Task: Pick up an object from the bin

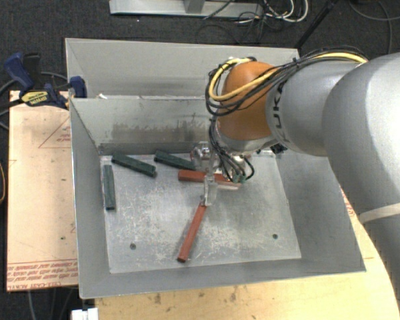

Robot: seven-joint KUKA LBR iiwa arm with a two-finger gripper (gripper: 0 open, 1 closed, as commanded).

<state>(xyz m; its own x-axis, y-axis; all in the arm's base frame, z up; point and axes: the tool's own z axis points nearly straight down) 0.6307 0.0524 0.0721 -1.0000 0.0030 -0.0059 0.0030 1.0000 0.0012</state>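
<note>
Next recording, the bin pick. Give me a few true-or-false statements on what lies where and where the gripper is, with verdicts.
1. A long red-brown bar lies diagonally on the bin floor. True.
2. The gripper hangs over the upright green bar by the left wall. False: it is near the bin's middle, beside a shorter red-brown bar and just above the long bar's upper end.
3. A tilted green bar and a second green bar lie towards the back wall. True.
4. The bin holds a deep heap of things. False: only a few bars lie spread out on the floor.
</note>
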